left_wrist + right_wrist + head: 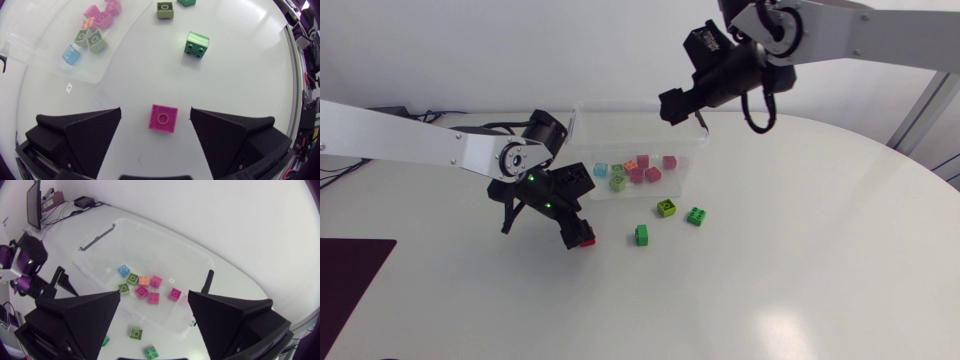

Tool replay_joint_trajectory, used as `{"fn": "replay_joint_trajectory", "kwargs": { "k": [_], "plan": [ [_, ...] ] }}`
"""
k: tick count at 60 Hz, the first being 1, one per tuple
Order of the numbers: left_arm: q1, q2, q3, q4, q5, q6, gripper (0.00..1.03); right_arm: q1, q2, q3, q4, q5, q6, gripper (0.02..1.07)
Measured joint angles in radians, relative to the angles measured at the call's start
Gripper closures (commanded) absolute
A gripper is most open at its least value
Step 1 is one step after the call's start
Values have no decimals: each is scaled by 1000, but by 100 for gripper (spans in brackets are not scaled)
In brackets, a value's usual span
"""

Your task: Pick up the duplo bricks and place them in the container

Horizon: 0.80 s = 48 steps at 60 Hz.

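Observation:
My left gripper (578, 236) (156, 131) is open low over the table, with a pink brick (163, 118) (587, 241) lying between its fingers, untouched. My right gripper (685, 112) (155, 325) hangs open and empty above the clear container (582, 125) (150, 230) (115, 50). Several bricks lie in the container: a blue one (123, 270) (601, 170), green, orange and pink ones (175, 294). On the table in front of it lie a lime brick (666, 207) (165, 9) and two green bricks (696, 215) (641, 234) (196, 44).
The container stands at the back middle of the round white table (800, 260). A dark mat (350, 270) lies at the table's left edge. The right half of the table is bare white surface.

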Motion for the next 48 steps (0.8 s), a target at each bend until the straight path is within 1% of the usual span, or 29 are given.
{"fn": "replay_joint_trajectory", "kwargs": {
  "k": [9, 11, 13, 16, 19, 21, 28, 29, 33, 34, 35, 44, 48],
  "plan": [
    [0, 40, 8, -22, -1, 26, 10, -48, -175, -213, 19, -77, -83, 7],
    [0, 47, 9, -23, -1, 31, 12, -64, -201, -256, 21, -93, -106, 7],
    [0, 53, 12, -23, -1, 34, 12, -76, -217, -290, 25, -101, -126, 7],
    [0, 66, 18, -26, 0, 38, 16, -98, -238, -352, 26, -124, -161, 7],
    [0, 84, 25, -30, 0, 41, 16, -128, -255, -433, 31, -153, -214, 7],
    [0, 89, 28, -30, 0, 43, 17, -135, -257, -458, 32, -163, -232, 7],
    [-1, 99, 41, -36, 0, 53, 39, -153, -257, -539, 47, -204, -311, 7],
    [-2, 100, 43, -37, -1, 55, 48, -153, -256, -544, 47, -209, -320, 7],
    [-6, 105, 54, -45, -1, 59, 72, -160, -240, -552, 49, -230, -356, 7],
    [-7, 106, 56, -48, -1, 59, 84, -163, -229, -552, 53, -233, -371, 7],
    [-8, 106, 57, -50, 0, 59, 87, -166, -222, -552, 55, -236, -379, 7],
    [-14, 105, 64, -84, 0, 60, 88, -177, -86, -545, 61, -246, -458, 7],
    [-14, 90, 64, -122, -1, 63, 89, -176, -19, -526, 64, -245, -482, 7]
  ]
}}
